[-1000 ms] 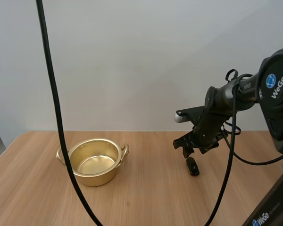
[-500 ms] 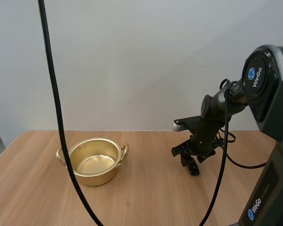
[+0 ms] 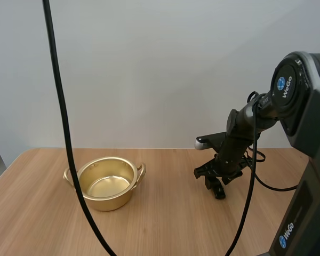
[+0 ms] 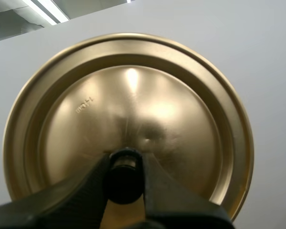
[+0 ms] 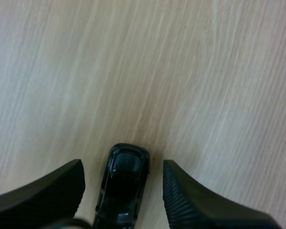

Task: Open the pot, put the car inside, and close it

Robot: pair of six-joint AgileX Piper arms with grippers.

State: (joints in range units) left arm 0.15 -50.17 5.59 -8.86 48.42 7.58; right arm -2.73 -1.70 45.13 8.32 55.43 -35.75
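While the left tool (image 4: pixel 125 160) pinches the lid (image 4: pixel 128 95) by its knob (image 4: pixel 125 177), the pot (image 3: pixel 110 200) sits open at lower left of the high view. Right tool (image 5: pixel 121 164) is spread, straddling the car (image 5: pixel 124 186) on the table (image 3: pixel 170 226), right of centre. Car's long axis lies parallel to the jaws, so closing should catch its sides.

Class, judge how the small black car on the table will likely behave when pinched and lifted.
The car looks rigid and glossy, so its sides may slip in the right gripper's fingers. It looks small beside them, so probably light. A nudge may roll it.
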